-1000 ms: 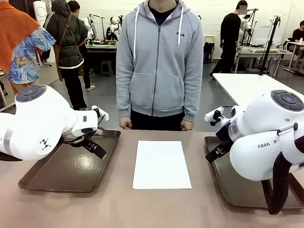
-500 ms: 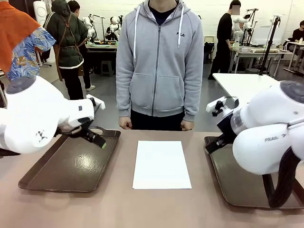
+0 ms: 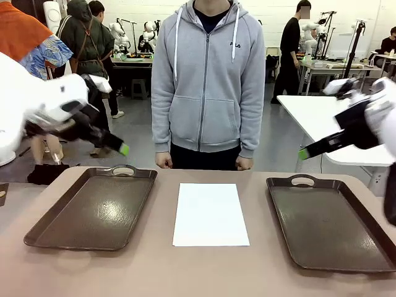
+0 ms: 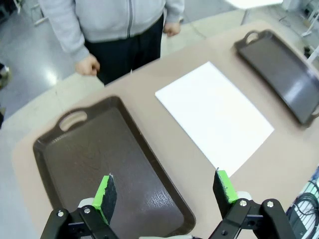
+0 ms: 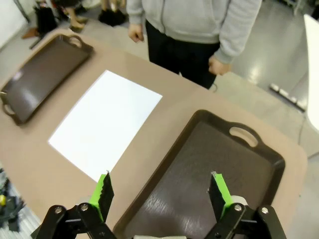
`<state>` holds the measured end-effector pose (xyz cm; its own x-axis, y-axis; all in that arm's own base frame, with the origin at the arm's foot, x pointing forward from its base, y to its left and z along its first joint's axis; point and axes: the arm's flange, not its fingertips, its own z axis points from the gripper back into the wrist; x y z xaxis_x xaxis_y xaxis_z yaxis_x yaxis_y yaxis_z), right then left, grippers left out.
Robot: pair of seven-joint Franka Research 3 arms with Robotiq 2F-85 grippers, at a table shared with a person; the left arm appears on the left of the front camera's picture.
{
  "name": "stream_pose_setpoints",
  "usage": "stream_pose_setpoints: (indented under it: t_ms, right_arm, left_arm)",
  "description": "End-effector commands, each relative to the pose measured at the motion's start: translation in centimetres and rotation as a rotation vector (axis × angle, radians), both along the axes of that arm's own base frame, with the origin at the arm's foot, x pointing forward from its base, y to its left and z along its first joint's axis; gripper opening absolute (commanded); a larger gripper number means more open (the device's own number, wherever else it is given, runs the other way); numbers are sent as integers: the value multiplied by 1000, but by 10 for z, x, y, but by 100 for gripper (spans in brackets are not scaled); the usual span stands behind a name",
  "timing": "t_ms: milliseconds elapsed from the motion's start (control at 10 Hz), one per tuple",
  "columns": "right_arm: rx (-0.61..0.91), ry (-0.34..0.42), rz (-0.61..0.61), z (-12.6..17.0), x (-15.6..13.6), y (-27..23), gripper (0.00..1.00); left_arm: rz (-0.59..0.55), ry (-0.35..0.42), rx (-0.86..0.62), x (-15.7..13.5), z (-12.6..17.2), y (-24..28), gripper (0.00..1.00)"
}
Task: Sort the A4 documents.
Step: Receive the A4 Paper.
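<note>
White A4 documents (image 3: 210, 214) lie in a flat stack on the tan table, between two dark brown trays; the same stack shows in the left wrist view (image 4: 214, 116) and the right wrist view (image 5: 105, 122). My left gripper (image 3: 117, 147) hangs raised above the left tray (image 3: 93, 210), open and holding nothing, with its green pads wide apart (image 4: 166, 191). My right gripper (image 3: 307, 152) is lifted above the right tray (image 3: 328, 223), also open and holding nothing (image 5: 162, 191). A person in a grey hoodie (image 3: 207, 86) stands at the far edge, fists resting near the table.
Each tray has a handle cut-out at its far end, on the left tray (image 4: 99, 159) and on the right tray (image 5: 209, 164). Bare table runs along the near edge. Behind the person are other tables and people.
Both arms have risen and swung outward from low over their trays to high above them. The paper stack and the person have not moved.
</note>
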<state>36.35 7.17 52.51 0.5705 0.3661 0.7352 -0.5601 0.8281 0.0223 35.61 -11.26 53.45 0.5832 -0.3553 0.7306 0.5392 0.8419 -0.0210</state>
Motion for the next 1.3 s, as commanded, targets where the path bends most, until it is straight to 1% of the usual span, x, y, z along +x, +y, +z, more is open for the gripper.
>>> stream_pose_setpoints:
  t_ms: [0,200,300,500,600,700,900,1000,1200]
  right_arm:
    - [85,-36,108,-10,-66,-39,100]
    - [148,-95,200,-3,-80,-52,100]
    - [166,-105,209,-3,-82,-57,100]
    - [196,-97,232,-2,-80,-61,100]
    - [201,-95,231,-2,-78,-62,100]
    - [202,-94,232,-2,-77,-63,100]
    - [174,-103,197,-1,-74,-67,100]
    - [178,-94,209,-3,-70,-67,100]
    - [164,-80,218,-6,-64,-64,100]
  left_arm:
    - [-106,-84,-75,-90,-22,48,100]
    - [-145,-90,-63,-101,-18,63,100]
    - [-147,-85,-54,-104,-18,71,100]
    - [-142,-17,-9,-100,-27,83,100]
    - [-133,-1,-30,-97,-31,90,100]
    - [-134,6,-72,-97,-35,99,100]
    - [-109,-19,-122,-107,-37,110,100]
    - [-124,-22,-127,-111,-36,111,100]
    - [-150,1,-146,-113,-41,107,100]
